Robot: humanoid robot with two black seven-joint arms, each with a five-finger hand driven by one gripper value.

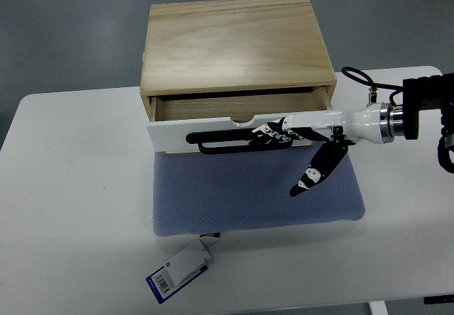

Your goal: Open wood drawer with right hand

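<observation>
A light wood box stands at the back of the white table. Its drawer has a white front panel and is pulled out a short way, so a strip of the wood inside shows. My right hand reaches in from the right. Its black fingers lie along the panel, over its black bar handle. The thumb points down and away over the mat. The left arm is out of view.
A blue-grey mat lies under and in front of the box. A barcode tag hangs from the mat's front edge. The table's front edge runs close below the tag. A cable loops behind my right wrist.
</observation>
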